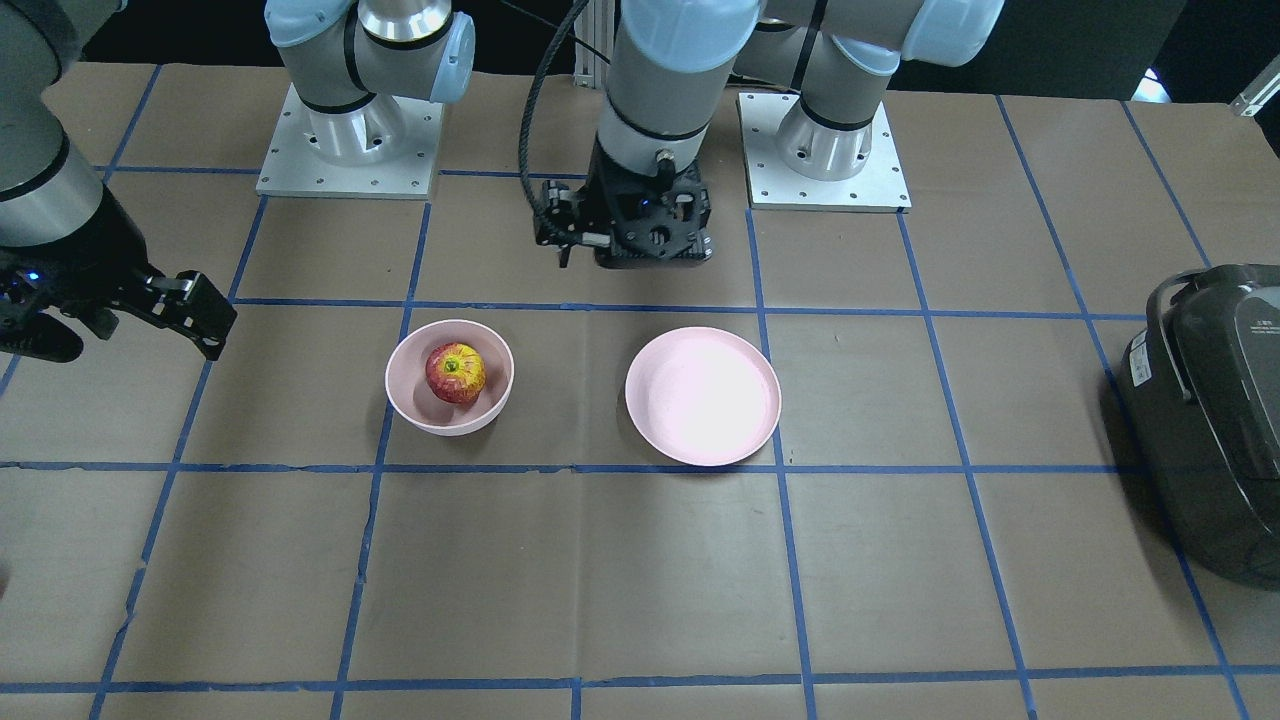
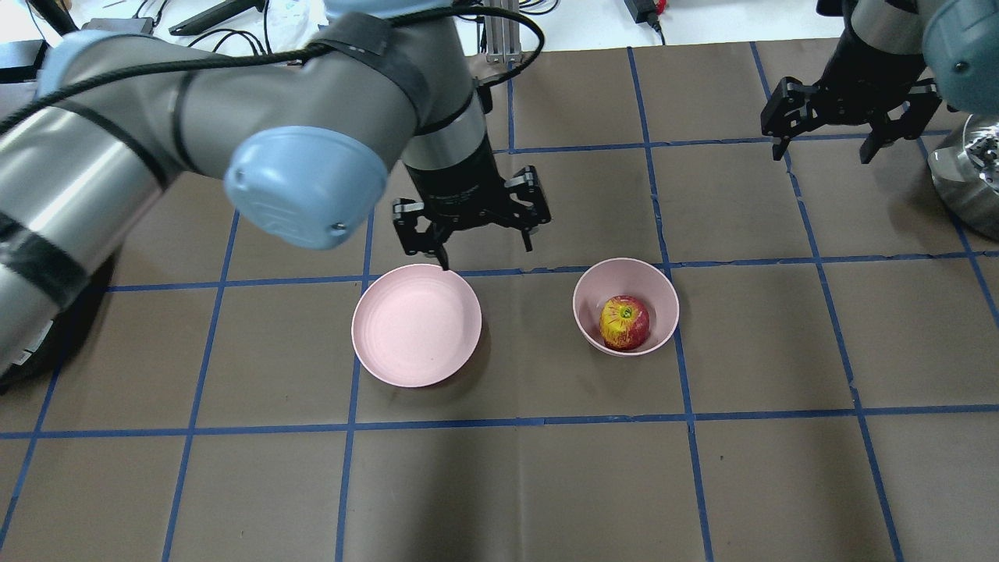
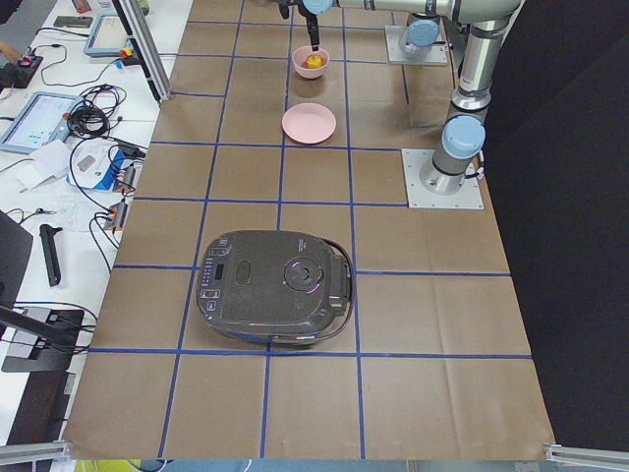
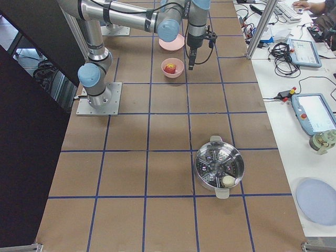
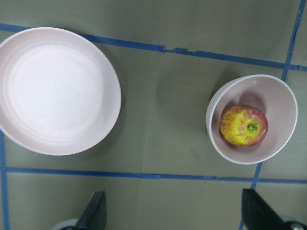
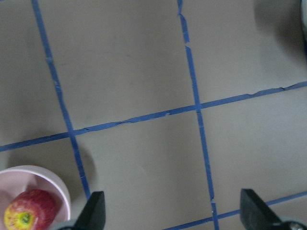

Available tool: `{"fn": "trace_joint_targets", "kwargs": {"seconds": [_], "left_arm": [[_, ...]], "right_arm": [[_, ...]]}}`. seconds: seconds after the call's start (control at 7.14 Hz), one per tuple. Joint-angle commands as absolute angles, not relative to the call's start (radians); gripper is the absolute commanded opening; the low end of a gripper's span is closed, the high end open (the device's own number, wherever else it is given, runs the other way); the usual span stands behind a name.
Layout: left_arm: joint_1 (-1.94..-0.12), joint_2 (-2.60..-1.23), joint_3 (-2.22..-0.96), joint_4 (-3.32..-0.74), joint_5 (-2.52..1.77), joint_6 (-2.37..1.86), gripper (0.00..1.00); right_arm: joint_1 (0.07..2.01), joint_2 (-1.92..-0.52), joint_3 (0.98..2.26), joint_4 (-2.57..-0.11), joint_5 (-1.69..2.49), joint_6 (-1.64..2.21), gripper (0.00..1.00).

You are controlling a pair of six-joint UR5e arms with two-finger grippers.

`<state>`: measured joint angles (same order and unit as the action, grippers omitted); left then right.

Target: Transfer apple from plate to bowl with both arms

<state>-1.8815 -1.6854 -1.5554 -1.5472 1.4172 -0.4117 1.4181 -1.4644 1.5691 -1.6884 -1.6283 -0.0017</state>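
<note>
A robotics lab — two robot arms (image 1: 690, 60) bolted by metal plates (image 1: 825, 195) to a tape-gridded worktop (image 1: 600, 580), beside a bench (image 4: 283, 131) of cables (image 4: 286, 65) and tablets (image 4: 314, 111) (screens up).

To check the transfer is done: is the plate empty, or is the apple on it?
Empty. The plate shows only its bare pink surface in the overhead view; the apple lies inside the bowl.

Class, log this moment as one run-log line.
apple: in bowl | plate: no apple | left gripper: open, holding nothing | right gripper: open, holding nothing
</note>
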Motion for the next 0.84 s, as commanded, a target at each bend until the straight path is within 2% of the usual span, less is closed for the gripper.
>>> {"fn": "trace_joint_targets", "kwargs": {"seconds": [0.0,0.28,0.7], "left_arm": [[-1.742,-1.556,-1.574,-1.644,1.609,-0.133,1.00],[-1.649,-1.530,-1.580,-1.618,1.618,0.045,1.00],[-1.578,-1.517,-1.580,-1.615,1.605,0.061,1.00]], "right_arm": [[1.521,-1.471,1.560,-1.692,-1.601,0.068,1.00],[1.569,-1.471,1.555,-1.693,-1.601,0.109,1.00],[1.574,-1.471,1.557,-1.692,-1.600,0.109,1.00]]}}
